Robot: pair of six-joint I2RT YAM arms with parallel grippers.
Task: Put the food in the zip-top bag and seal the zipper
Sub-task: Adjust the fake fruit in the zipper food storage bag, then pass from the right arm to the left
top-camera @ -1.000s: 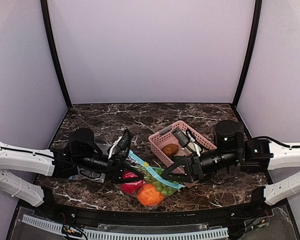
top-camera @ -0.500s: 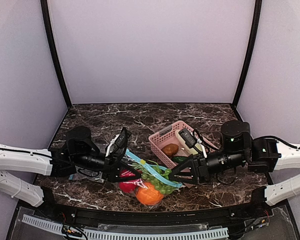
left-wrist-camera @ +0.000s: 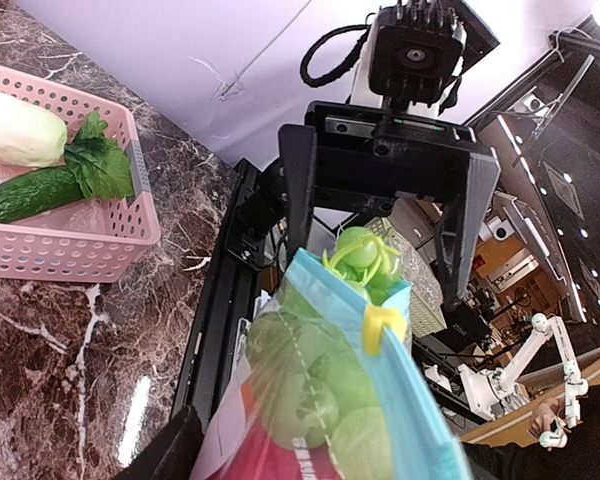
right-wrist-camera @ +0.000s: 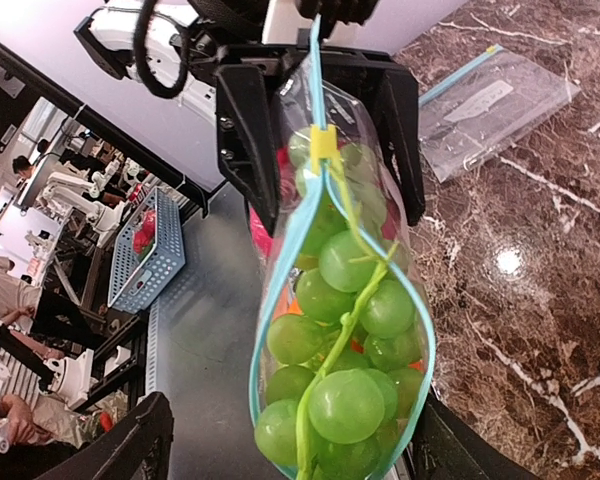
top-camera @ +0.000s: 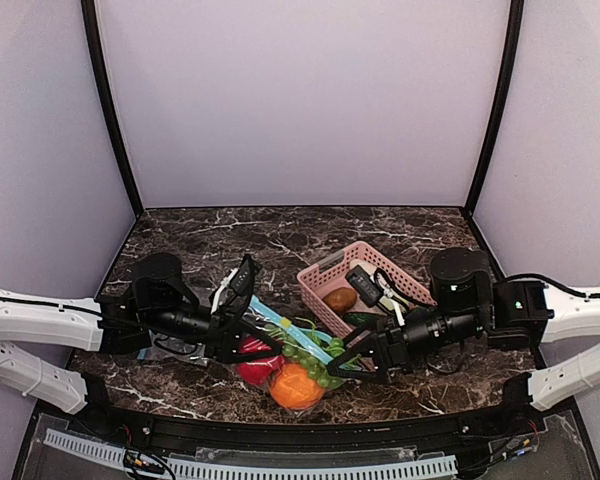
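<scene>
The clear zip-top bag [top-camera: 285, 360] holds the food: a green grape bunch [right-wrist-camera: 345, 400], a round orange fruit [top-camera: 295, 388] and a red fruit [top-camera: 255, 370]. My left gripper [top-camera: 270, 347] is shut on the bag's filled body, one finger on each side [right-wrist-camera: 245, 130]. The light blue zipper [right-wrist-camera: 315, 60] carries a yellow slider [right-wrist-camera: 323, 143]. Past the slider the mouth gapes and grapes bulge out of it. My right gripper [right-wrist-camera: 295, 450] is open, its fingers standing wide on either side of that gaping end without touching it.
A pink slatted basket [top-camera: 325, 275] stands behind the right gripper with a brown piece [top-camera: 340, 298], a cucumber [left-wrist-camera: 30, 192] and a white vegetable [left-wrist-camera: 15, 130] inside. A second clear bag [right-wrist-camera: 495, 95] lies flat on the marble. The table's near edge runs just below the bag.
My right gripper's jaws have spread wide and let go at the bag's mouth. The left gripper has kept its hold; the bag has shifted slightly.
</scene>
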